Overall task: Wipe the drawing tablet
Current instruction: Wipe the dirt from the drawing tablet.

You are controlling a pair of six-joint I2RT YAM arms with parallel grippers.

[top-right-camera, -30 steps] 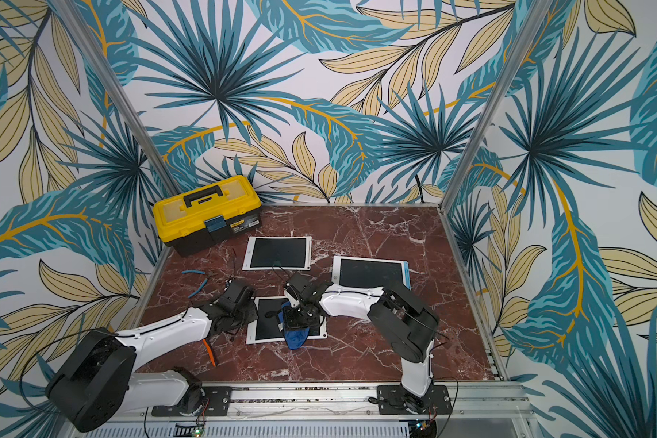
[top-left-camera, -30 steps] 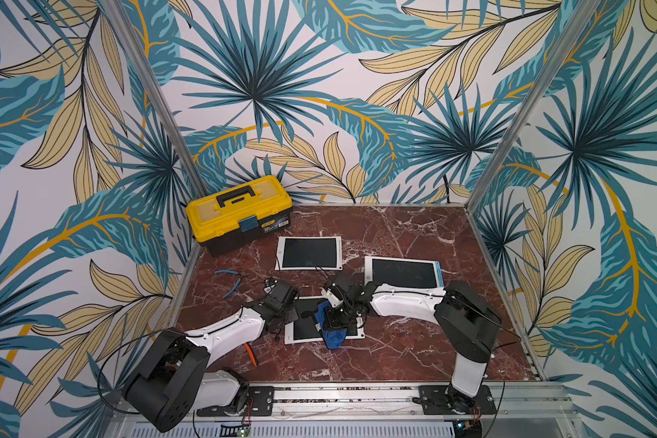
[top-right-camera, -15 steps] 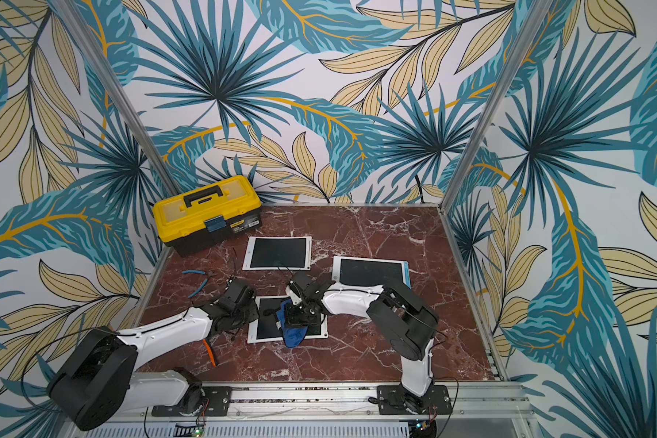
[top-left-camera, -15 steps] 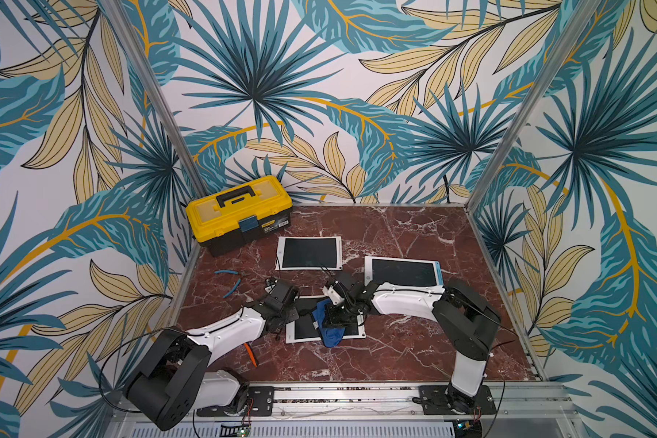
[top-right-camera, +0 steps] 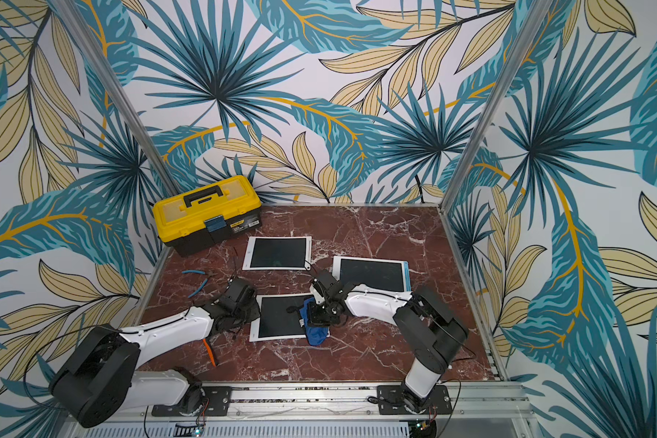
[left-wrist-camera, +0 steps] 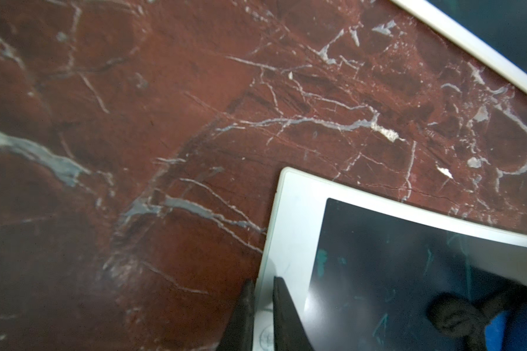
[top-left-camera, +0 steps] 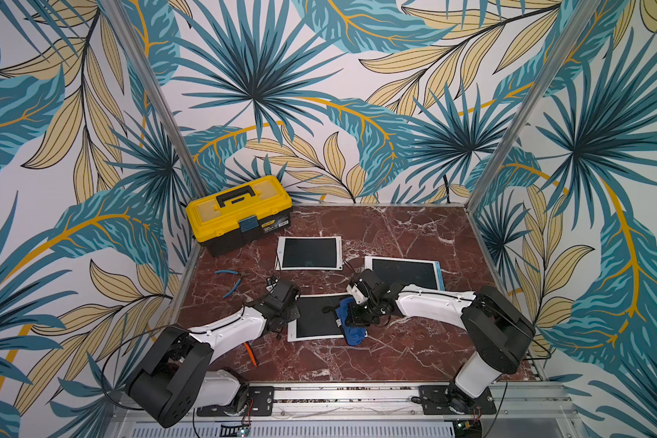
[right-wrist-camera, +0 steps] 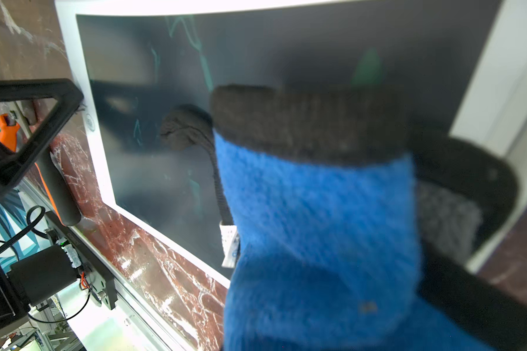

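On bench [top-left-camera: 395, 235]: three tablets [top-left-camera: 309, 253], one toolbox [top-left-camera: 239, 212], one pliers [top-left-camera: 232, 282], one blue cloth [top-left-camera: 353, 333]; front tablet [top-left-camera: 313, 318] pinched at edge by left fingers [left-wrist-camera: 282, 310]; right fingers [top-left-camera: 358, 317] clamped on cloth atop it.

Blurred blue cloth [right-wrist-camera: 317, 228] hides part of the tablet [right-wrist-camera: 256, 54]

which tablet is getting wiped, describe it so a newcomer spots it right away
On the red marble table, start at the yellow toolbox in the far corner and come toward the front rail. The drawing tablet is the closest to that rail of three white-framed tablets. It alone has a blue cloth over one edge.
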